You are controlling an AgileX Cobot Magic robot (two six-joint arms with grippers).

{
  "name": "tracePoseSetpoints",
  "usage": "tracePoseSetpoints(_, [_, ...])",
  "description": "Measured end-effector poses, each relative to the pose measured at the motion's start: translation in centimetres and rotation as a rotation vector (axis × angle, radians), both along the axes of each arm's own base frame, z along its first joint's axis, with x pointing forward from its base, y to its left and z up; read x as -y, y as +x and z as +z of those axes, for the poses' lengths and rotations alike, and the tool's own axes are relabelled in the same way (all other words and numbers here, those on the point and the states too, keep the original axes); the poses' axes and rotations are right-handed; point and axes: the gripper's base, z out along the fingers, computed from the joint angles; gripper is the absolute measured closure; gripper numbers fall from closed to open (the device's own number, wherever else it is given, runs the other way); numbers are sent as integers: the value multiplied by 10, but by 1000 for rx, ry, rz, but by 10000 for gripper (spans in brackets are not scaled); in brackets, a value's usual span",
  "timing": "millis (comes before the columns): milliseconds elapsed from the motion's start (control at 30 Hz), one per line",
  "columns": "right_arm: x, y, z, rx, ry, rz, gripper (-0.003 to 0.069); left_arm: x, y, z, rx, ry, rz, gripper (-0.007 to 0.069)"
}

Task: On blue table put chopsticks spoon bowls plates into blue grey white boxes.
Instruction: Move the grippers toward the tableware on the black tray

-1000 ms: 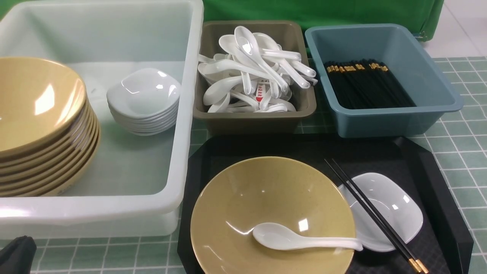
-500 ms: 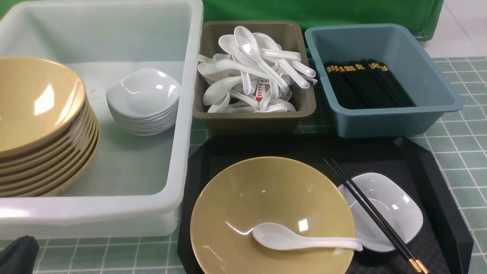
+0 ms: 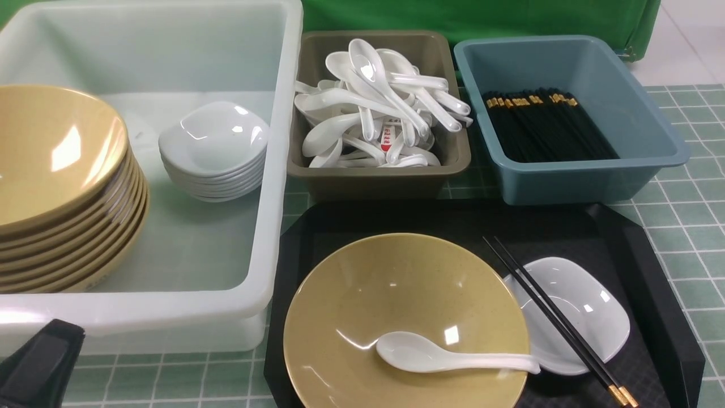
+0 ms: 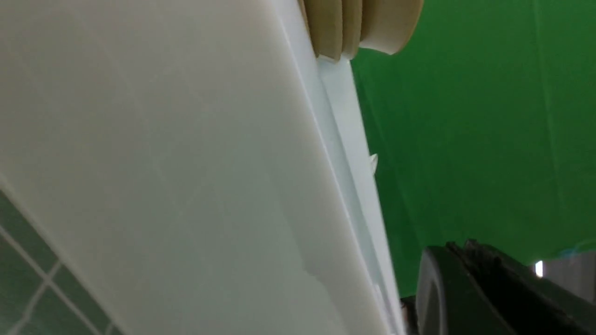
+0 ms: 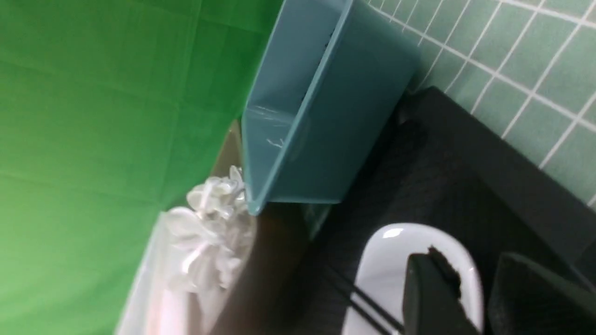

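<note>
While bowl (image 3: 396, 317), spoon (image 3: 447, 354), plate (image 3: 583, 309) and chopsticks (image 3: 555, 317) lie on the black tray (image 3: 430, 221) awaiting sorting, the left gripper (image 3: 39, 368) sits clenched left of it, the right gripper (image 5: 468, 260) part-open above it.

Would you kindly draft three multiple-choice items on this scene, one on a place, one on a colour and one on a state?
1. Where does the chopstick pair on the black tray rest?
A. across the white dish
B. in the grey tub
C. on the bare table

2. What colour is the box holding the chopstick bundle?
A. grey
B. white
C. blue

3. How does the tan bowl on the tray stand?
A. upside down
B. upright, holding a spoon
C. upright, empty

Answers: 1 A, the two sticks cross the dish's rim; 2 C, the black sticks lie in the blue tub; 3 B, the white spoon's scoop lies in its hollow.
</note>
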Motion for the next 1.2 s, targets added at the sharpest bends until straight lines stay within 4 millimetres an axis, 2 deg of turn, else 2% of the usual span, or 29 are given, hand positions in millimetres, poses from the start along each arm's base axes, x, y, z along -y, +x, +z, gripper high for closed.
tracePoseSetpoints(133, [-1, 0, -2, -8, -167, 48, 421, -1, 0, 2, 12, -6, 8, 636])
tracePoseSetpoints(200, [-3, -2, 3, -14, -268, 103, 421, 1, -2, 13, 45, 81, -11, 636])
tracePoseSetpoints(233, [-6, -5, 18, 6, -374, 159, 423, 3, -5, 28, 85, 182, -37, 636])
tracePoseSetpoints(267, [-6, -5, 17, 5, -374, 159, 423, 4, -7, 34, 105, 221, -38, 636])
tracePoseSetpoints(333, [-9, -9, 68, 14, -593, 276, 475, 10, -17, 78, 172, 548, -104, 636])
tracePoseSetpoints(400, [-11, -4, 101, -21, -725, 350, 539, 12, -12, 103, 121, 698, -159, 636])
tracePoseSetpoints(467, [-12, 9, 119, -98, -833, 442, 592, 12, -3, 117, 41, 799, -213, 636])
tracePoseSetpoints(500, [-12, 10, 122, -106, -843, 455, 592, 12, -2, 118, 20, 812, -232, 636])
tracePoseSetpoints(533, [-14, 25, 144, -178, -932, 557, 620, 11, 13, 133, -94, 911, -301, 636])
tracePoseSetpoints(567, [-14, 30, 144, -200, -949, 581, 620, 10, 15, 134, -108, 921, -311, 636])
tracePoseSetpoints(600, [-15, 43, 157, -249, -999, 660, 622, 9, 25, 146, -202, 993, -380, 636])
tracePoseSetpoints(667, [-18, 62, 162, -343, -1045, 804, 622, 8, 41, 150, -321, 1047, -480, 636])
tracePoseSetpoints(700, [-21, 77, 161, -398, -1055, 890, 622, 7, 48, 156, -351, 1093, -524, 636])
tracePoseSetpoints(733, [-22, 79, 161, -403, -1057, 904, 622, 7, 49, 157, -363, 1099, -539, 636])
tracePoseSetpoints(833, [-41, 108, 150, -469, -1114, 1108, 622, 18, 75, 164, -352, 1202, -727, 636])
tracePoseSetpoints(933, [-57, 130, 132, -545, -1163, 1200, 621, 39, 91, 166, -278, 1260, -886, 636])
tracePoseSetpoints(1067, [-79, 157, 101, -635, -1230, 1245, 605, 78, 112, 161, -197, 1319, -1075, 636])
tracePoseSetpoints(1100, [-80, 159, 98, -641, -1230, 1246, 600, 80, 112, 161, -189, 1322, -1080, 636])
tracePoseSetpoints(1133, [-85, 167, 88, -656, -1230, 1256, 578, 90, 117, 158, -177, 1332, -1116, 636])
tracePoseSetpoints(1200, [-94, 182, 68, -676, -1224, 1267, 482, 113, 126, 154, -133, 1347, -1172, 636])
